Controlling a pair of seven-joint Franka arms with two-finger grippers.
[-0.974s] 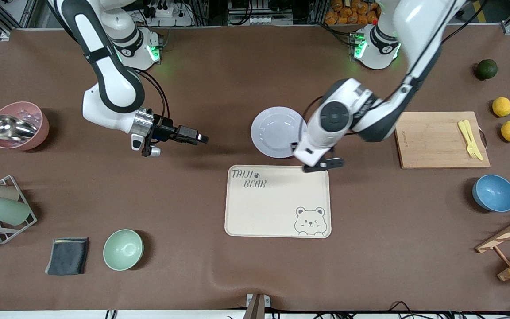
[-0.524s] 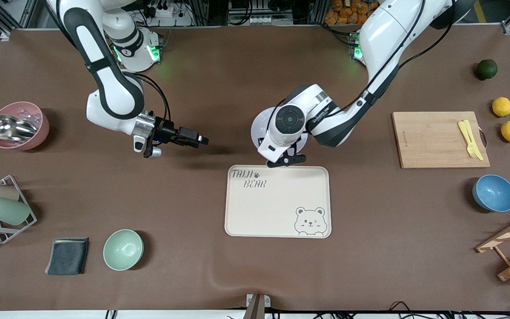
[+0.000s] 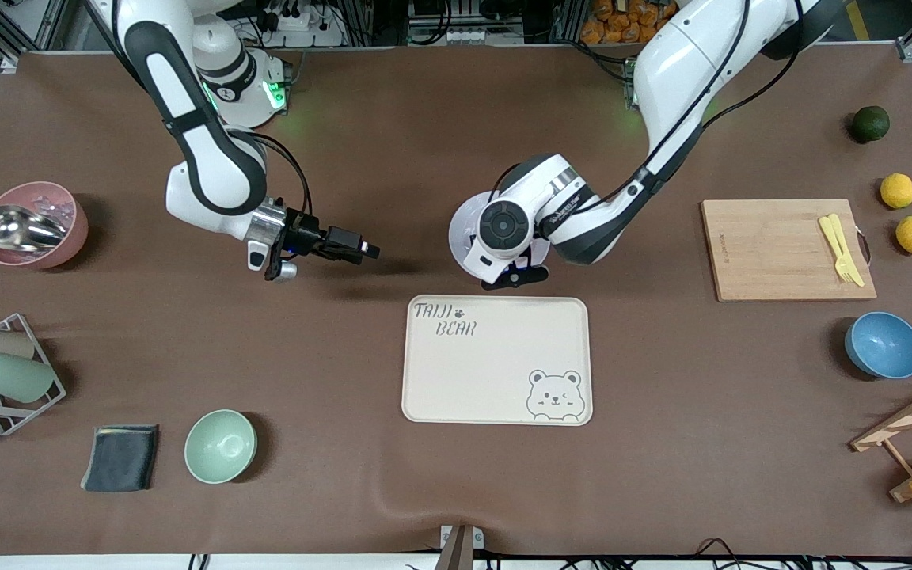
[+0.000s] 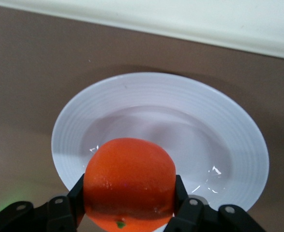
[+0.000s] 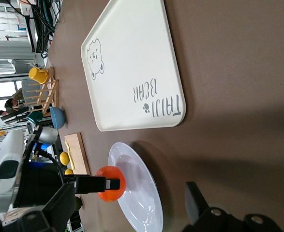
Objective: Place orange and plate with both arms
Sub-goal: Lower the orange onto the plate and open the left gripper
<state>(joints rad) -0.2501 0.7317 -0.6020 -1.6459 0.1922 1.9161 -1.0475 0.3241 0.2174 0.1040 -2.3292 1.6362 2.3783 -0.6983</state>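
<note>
Hovering over one plate [image 4: 229,125]: left gripper [image 4: 127,210] with one orange [image 4: 129,181].

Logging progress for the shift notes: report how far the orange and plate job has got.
Done: the left gripper has the orange clamped and hangs over the plate. In hand: the orange is not yet set down. Left: release it, and the plate sits on the table beside the bear-print tray, not on it. The right gripper waits, open, over bare table.
</note>
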